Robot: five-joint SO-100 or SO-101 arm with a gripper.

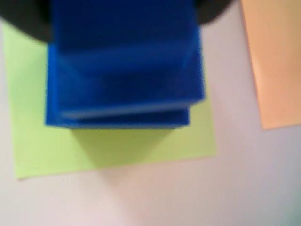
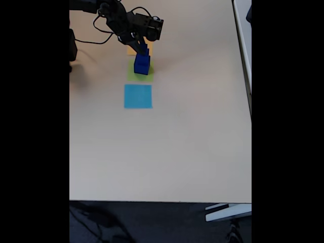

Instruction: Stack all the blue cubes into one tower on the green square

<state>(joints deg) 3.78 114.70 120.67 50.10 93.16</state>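
A tower of blue cubes (image 2: 142, 65) stands on the green square (image 2: 132, 76), with the large cube at the bottom and a smaller cube (image 2: 144, 50) on top. In the blurred wrist view the blue cubes (image 1: 124, 80) take up the upper middle, and the green square (image 1: 117, 146) spreads out beneath them. My gripper (image 2: 143, 47) reaches down from the upper left onto the top cube. Its dark jaws press against both sides of that cube at the top corners of the wrist view, so it appears shut on the cube.
A light-blue paper square (image 2: 138, 96) lies just in front of the green one. An orange-yellow square (image 1: 273, 61) lies behind the tower, mostly hidden by the arm in the fixed view. Cables trail at the table's upper left. The table edge (image 2: 152, 201) runs along the front.
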